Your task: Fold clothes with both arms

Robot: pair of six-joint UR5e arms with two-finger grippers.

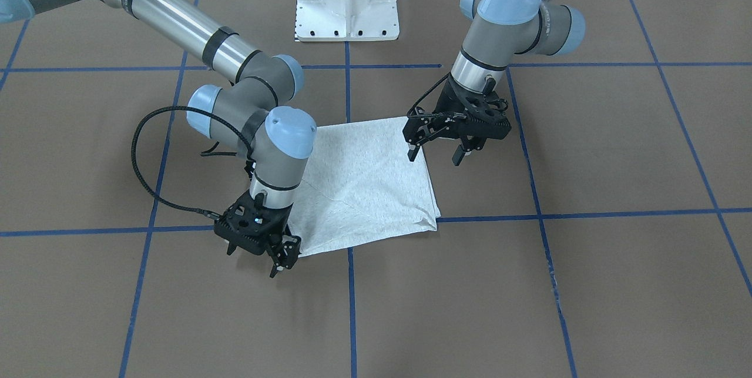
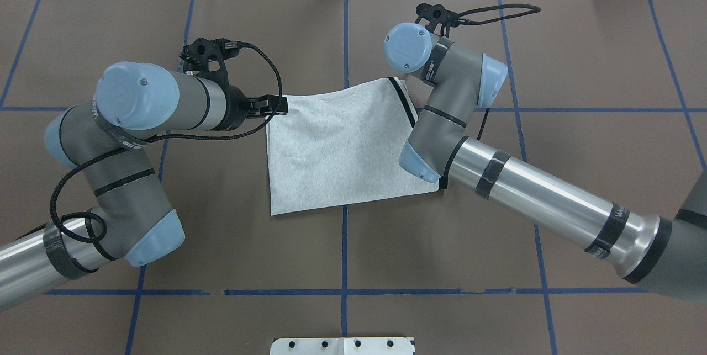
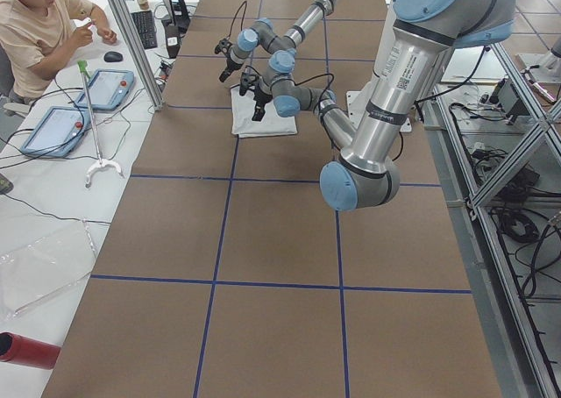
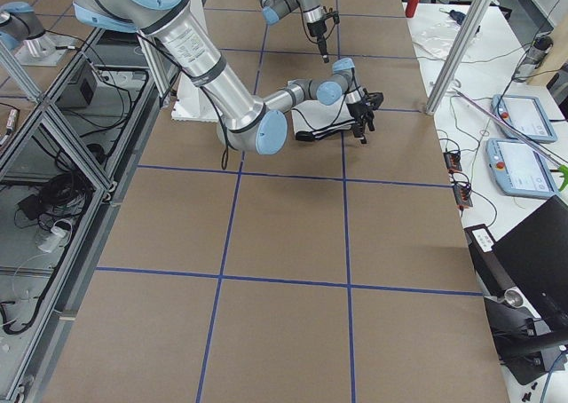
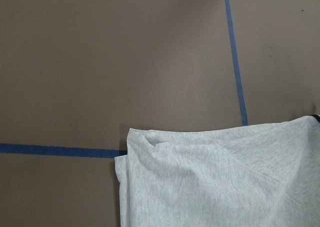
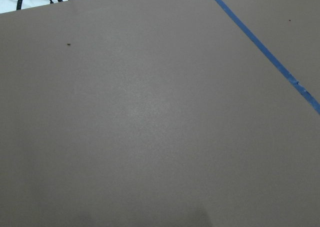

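Observation:
The light grey T-shirt (image 1: 364, 184) (image 2: 337, 150) lies folded into a rough square at the middle of the brown table, its black trim (image 2: 406, 104) along one side edge; no print shows. My left gripper (image 1: 436, 154) hangs open near one corner on the operators' side, holding nothing. In the left wrist view, a folded corner of the shirt (image 5: 215, 182) lies flat below. My right gripper (image 1: 252, 261) stands open just off the other corner on the operators' side, apart from the cloth. The right wrist view shows only bare table.
The white pedestal base (image 1: 346, 2) stands at the table's robot side. Blue tape lines (image 1: 351, 307) grid the brown surface. A person (image 3: 44, 30) sits at a side desk with tablets (image 3: 105, 87). A red cylinder (image 3: 26, 350) lies off the table's end.

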